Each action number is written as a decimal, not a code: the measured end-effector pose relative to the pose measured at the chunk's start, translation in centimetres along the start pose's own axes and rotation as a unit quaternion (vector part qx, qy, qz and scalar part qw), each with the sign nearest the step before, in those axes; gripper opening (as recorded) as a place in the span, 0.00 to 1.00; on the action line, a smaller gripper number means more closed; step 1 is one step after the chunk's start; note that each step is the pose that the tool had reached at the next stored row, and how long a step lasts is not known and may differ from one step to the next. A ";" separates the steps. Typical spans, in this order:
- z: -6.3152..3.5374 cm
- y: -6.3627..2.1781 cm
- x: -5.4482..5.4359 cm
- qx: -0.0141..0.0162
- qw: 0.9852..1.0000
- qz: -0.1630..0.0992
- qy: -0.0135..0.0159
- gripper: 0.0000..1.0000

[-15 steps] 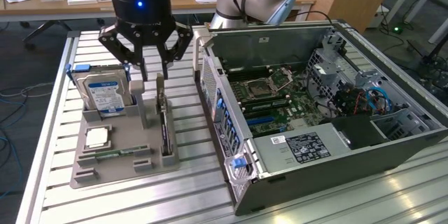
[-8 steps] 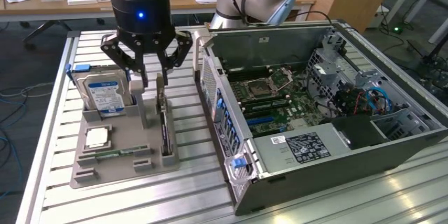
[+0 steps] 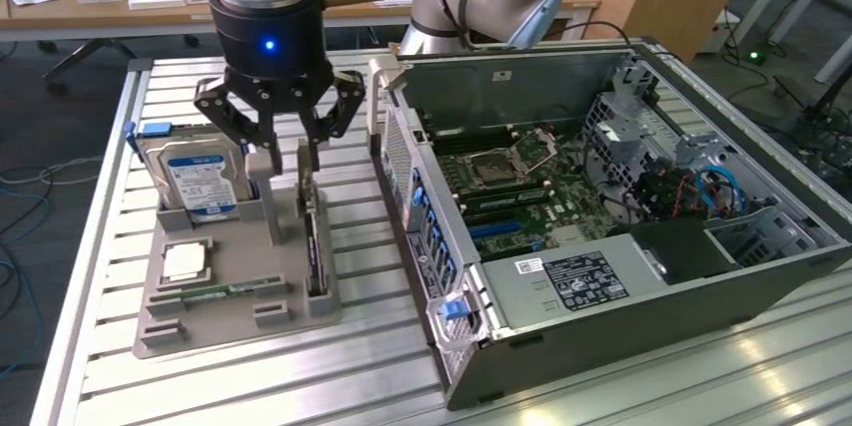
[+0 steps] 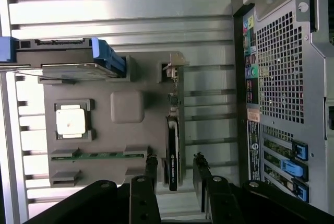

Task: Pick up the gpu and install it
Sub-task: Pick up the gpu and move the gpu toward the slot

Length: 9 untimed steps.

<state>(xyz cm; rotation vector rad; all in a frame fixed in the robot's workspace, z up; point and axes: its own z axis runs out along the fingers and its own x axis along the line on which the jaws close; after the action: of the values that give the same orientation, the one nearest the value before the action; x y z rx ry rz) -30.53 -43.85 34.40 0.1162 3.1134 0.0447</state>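
The gpu [image 4: 173, 145] is a thin dark card with a silver bracket at one end. It stands on edge in a slot of the grey parts tray [image 4: 128, 106]. In the exterior view the gpu [image 3: 315, 241] is at the tray's [image 3: 226, 321] side nearest the computer case. My gripper [image 3: 286, 162] hangs just above the card's far end. In the wrist view my gripper [image 4: 175, 157] is open, one black finger on each side of the card with a small gap to each. Nothing is held.
On the tray also sit a hard drive [image 3: 200, 182] with blue rails, a processor [image 3: 184, 263] and a green memory stick [image 3: 219, 293]. The open computer case [image 3: 600, 207] lies at the exterior view's right, its motherboard [image 3: 526, 187] exposed. Desks stand behind the slatted table.
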 end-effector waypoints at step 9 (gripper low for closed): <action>1.29 -0.04 0.1 0.000 1.000 0.000 0.000 0.42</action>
<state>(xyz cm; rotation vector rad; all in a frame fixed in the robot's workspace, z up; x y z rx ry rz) -30.55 -43.85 33.11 0.1162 3.1134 0.0443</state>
